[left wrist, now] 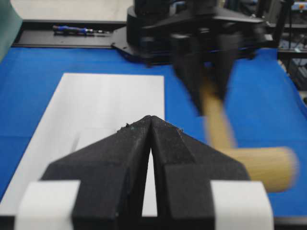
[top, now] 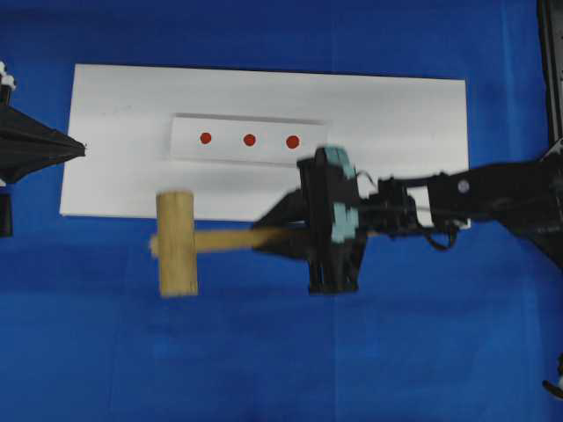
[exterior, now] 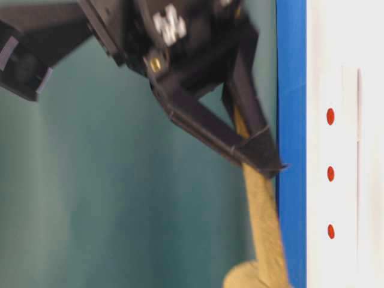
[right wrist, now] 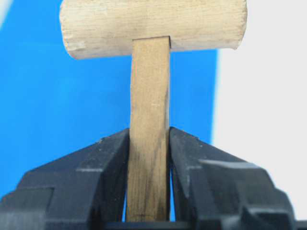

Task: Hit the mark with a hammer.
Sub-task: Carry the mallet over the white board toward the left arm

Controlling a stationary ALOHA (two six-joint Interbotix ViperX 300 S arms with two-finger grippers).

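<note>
From above: blue bench all around, a white board lying on it, a white strip on the board, three red marks in a row on the strip. Right hand clenched on the hammer, far down the handle. Hammer head out to the left, across the board's near edge, well apart from the marks. Risk: hitting bare board or blue bench instead of a mark, by swinging straight down from here. Needs a move toward the strip first. Lots of open room over the board for that. Left hand pressed shut, holding nothing, just beside the board's left edge, well apart from the hammer.

From table level: green backdrop behind. Dark fingers of the right hand around the yellow handle, head cut off at the bottom. Cannot tell how high above the bench.

From the left wrist: blue bench and white board ahead. Left hand's two fingers touching, nothing between. Hammer blurry off to the right, so likely on the move; easy to overshoot.

From the right wrist: blue on the left, white on the right. Handle squeezed between two black fingers, head far out in front. Long reach from grip to head, so might twist or slip in the grip on a hit. Three marks close together too, so easy to strike the wrong one or land between.
</note>
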